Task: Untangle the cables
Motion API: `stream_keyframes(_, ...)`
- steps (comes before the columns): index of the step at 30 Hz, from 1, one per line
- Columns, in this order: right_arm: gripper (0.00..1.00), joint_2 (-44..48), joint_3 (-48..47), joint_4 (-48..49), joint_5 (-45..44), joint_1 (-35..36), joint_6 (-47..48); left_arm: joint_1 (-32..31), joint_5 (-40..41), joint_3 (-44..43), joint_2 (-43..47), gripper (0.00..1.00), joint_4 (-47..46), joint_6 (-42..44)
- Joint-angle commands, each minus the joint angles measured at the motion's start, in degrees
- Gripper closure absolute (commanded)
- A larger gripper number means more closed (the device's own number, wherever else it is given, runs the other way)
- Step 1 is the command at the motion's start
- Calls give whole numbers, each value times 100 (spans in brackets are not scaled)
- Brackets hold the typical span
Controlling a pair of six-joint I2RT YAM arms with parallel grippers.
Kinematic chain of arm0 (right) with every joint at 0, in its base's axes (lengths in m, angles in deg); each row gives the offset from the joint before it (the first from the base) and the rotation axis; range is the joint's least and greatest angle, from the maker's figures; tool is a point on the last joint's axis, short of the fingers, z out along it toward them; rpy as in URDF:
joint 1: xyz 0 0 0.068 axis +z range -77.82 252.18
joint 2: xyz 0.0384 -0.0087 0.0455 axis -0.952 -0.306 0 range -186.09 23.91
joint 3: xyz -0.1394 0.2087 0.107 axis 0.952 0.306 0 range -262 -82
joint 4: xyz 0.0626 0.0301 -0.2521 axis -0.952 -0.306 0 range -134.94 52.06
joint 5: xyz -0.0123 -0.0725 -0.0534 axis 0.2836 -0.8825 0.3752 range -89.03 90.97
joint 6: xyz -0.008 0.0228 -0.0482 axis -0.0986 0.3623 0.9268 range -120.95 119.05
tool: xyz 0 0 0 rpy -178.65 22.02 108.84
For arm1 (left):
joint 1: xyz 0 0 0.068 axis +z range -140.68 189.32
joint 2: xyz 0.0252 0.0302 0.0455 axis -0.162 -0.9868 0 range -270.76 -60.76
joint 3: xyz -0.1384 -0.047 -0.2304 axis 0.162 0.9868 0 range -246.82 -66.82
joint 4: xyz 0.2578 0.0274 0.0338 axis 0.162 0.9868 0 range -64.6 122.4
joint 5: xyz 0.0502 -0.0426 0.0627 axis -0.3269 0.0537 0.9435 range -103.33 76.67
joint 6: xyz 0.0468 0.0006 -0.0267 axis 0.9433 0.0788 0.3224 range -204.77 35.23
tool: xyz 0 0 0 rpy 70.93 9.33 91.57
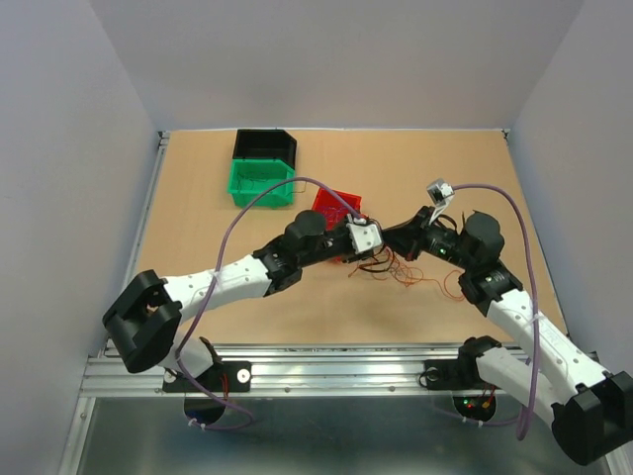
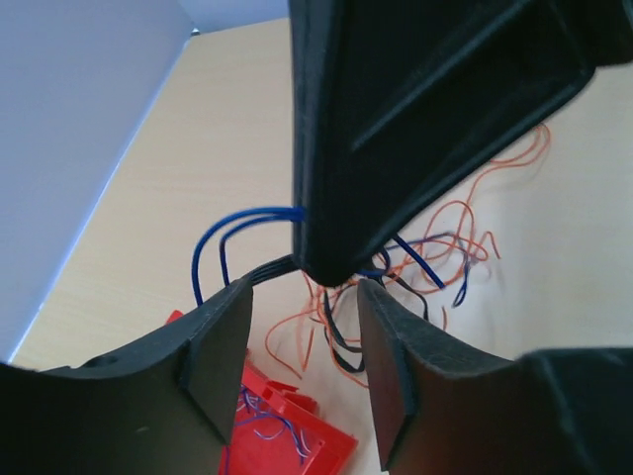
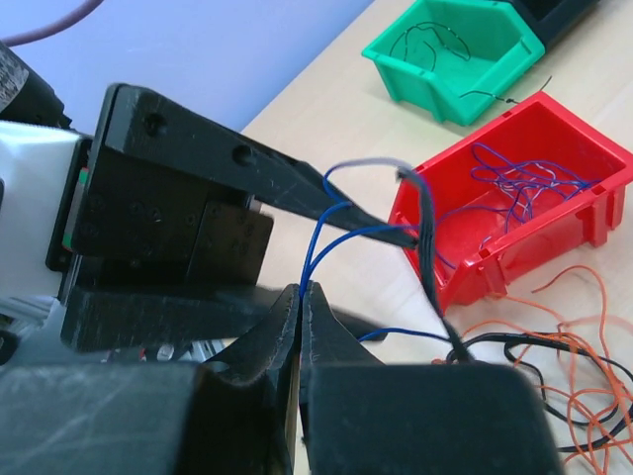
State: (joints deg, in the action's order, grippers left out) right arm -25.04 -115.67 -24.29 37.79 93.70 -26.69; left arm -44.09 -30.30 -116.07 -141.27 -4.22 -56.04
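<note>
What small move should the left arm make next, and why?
Probably close the left gripper on the black cables near its tips, then pull gently away. The right gripper is shut on the blue cables, the left one stands open, and both colours cross just there.

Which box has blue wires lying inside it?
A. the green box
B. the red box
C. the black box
B: thin blue wires curl inside the red box, while the green box shows only black wire.
</note>
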Motion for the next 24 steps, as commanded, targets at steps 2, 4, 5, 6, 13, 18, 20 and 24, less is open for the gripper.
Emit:
stream_keyframes(2, 99, -18, 98, 410, 238, 54, -63, 6, 483, -339, -175, 50, -981, 203)
stream_keyframes(4, 99, -9, 106, 402, 221, 54, -46, 6, 589, -409, -324, 60, -1054, 203)
stream_keyframes(5, 95, 8, 124, 376, 186, 54, -37, 14, 668, -462, -360, 64, -1071, 203)
stream_keyframes(6, 93, 17, 124, 367, 151, 54, -19, 23, 678, -454, -378, 69, -1071, 203)
stream_keyframes(13, 75, -44, 54, 7, -447, 54, 183, 128, 617, 21, -132, 100, -1432, -77)
stream_keyframes(18, 43, 157, 89, -231, -1279, 54, 350, 357, 81, 127, 0, 100, -1283, -386)
stream_keyframes(20, 42, 245, 115, -363, -1580, 54, 438, 410, -16, 170, 70, 100, -1204, -421)
stream_keyframes(24, 44, 167, 80, -574, -2302, 54, 534, 533, -122, 285, 255, 100, -1177, -456)
